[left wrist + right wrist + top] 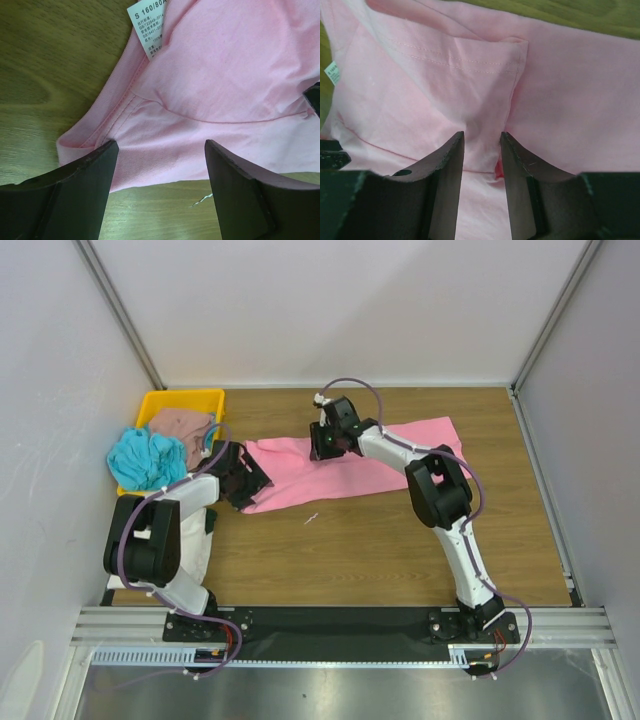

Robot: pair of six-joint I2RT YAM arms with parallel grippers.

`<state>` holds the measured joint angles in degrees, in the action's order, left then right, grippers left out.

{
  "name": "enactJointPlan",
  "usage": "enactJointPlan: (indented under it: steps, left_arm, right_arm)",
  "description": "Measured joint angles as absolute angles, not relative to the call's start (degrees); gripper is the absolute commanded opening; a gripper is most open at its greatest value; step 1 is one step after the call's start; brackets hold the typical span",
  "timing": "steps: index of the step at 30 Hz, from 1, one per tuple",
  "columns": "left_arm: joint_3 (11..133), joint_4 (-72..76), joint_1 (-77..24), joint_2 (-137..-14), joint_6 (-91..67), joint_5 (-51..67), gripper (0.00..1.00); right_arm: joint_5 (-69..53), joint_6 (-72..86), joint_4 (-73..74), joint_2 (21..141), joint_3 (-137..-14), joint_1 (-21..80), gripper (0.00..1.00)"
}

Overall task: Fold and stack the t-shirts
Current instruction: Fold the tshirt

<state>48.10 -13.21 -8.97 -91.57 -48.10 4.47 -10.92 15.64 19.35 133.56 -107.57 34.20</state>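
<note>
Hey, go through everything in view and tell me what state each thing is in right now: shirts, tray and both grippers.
pink t-shirt: laid out on the table, partly folded over, not stacked
turquoise t-shirt: crumpled, unfolded, on the tray's edge
brown-pink t-shirt: crumpled, unfolded, in the tray
yellow tray: upright, holding cloth
left gripper: open wide, at the pink t-shirt's collar end
right gripper: jaws slightly apart, over puckered pink cloth

Pink tee (400,455) lies flat, stretched in a long band across counter (350,560) ctr. Turquoise tee (145,460) crumpled far left. Brown-pink tee (185,428) bunched in yellow tray (185,397).
</note>
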Motion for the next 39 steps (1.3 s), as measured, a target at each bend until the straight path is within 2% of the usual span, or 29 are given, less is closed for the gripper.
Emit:
enactJointPlan:
  steps: [5, 8, 9, 10, 12, 38, 39]
  left_arm:
    - [48.1, -13.2, -9.0, -91.6, -48.1, 4.5, 0.78]
    - [48.1, -13.2, -9.0, -91.5, -48.1, 4.5, 0.78]
    - [48.1, -13.2, -9.0, -91.5, -48.0, 4.5, 0.78]
    - [48.1, -13.2, -9.0, -91.5, -48.1, 4.5, 0.78]
    - [48.1, -13.3, -9.0, -91.5, -48.0, 4.5, 0.78]
    - [48.1, -13.3, -9.0, -91.5, -48.0, 4.5, 0.78]
    - [48.1, -13.2, -9.0, -91.5, -48.0, 4.5, 0.78]
  right_arm:
    - [-9.9, 15.6, 19.7, 134.4, -107.9, 34.3, 0.38]
    - [-9.6, 15.6, 19.9, 135.1, -108.4, 34.3, 0.31]
    - [-9.5, 15.6, 19.9, 135.3, -108.6, 34.3, 0.25]
    - [-9.3, 15.6, 19.9, 135.5, -108.7, 34.3, 0.13]
    - [-8.8, 15.8, 20.3, 135.5, -108.7, 34.3, 0.00]
    - [-0.5, 20.0, 20.5, 132.4, -105.5, 33.8, 0.00]
    - [-0.5, 20.2, 20.7, 132.4, -105.4, 33.6, 0.04]
